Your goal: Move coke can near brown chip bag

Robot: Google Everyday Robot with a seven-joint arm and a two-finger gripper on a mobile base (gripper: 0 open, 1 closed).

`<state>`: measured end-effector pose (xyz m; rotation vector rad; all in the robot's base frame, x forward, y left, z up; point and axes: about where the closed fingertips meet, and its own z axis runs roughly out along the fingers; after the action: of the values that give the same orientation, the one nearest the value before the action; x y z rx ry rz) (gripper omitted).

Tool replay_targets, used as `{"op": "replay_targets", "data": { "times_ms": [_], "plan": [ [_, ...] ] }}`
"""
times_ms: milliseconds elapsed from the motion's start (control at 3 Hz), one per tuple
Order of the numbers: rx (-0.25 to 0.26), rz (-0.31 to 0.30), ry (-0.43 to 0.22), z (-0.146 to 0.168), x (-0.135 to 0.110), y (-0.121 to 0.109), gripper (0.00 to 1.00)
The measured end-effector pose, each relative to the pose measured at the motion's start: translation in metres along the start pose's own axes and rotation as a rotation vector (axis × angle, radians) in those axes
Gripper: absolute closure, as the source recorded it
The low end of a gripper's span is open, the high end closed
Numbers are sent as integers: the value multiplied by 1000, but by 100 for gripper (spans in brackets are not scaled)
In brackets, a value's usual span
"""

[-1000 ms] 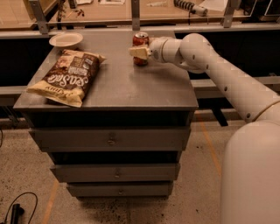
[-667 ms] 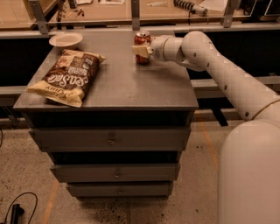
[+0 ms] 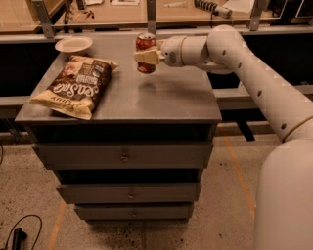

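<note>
The red coke can with a silver top is upright and held above the grey cabinet top, over its rear middle. My gripper reaches in from the right on the white arm and is shut on the can, its cream fingers across the can's front. The brown chip bag lies flat on the left part of the top, cream-yellow end toward the front, about a hand's width left of the can.
A round beige plate sits at the back left corner, behind the bag. The cabinet has several drawers below. A wooden bench with rails runs behind. My white arm spans the right side.
The gripper has lifted the can off the cabinet top and carried it to the left, closer to the chip bag. The bag and plate have not moved.
</note>
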<state>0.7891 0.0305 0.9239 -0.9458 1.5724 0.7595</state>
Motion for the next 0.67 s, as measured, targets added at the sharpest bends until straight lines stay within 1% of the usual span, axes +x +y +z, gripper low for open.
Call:
{"op": "replay_targets", "data": {
  "times_ms": [333, 667],
  "plan": [
    [-192, 18, 10, 6, -7, 72, 100],
    [-322, 28, 17, 16, -11, 125, 86]
  ]
}}
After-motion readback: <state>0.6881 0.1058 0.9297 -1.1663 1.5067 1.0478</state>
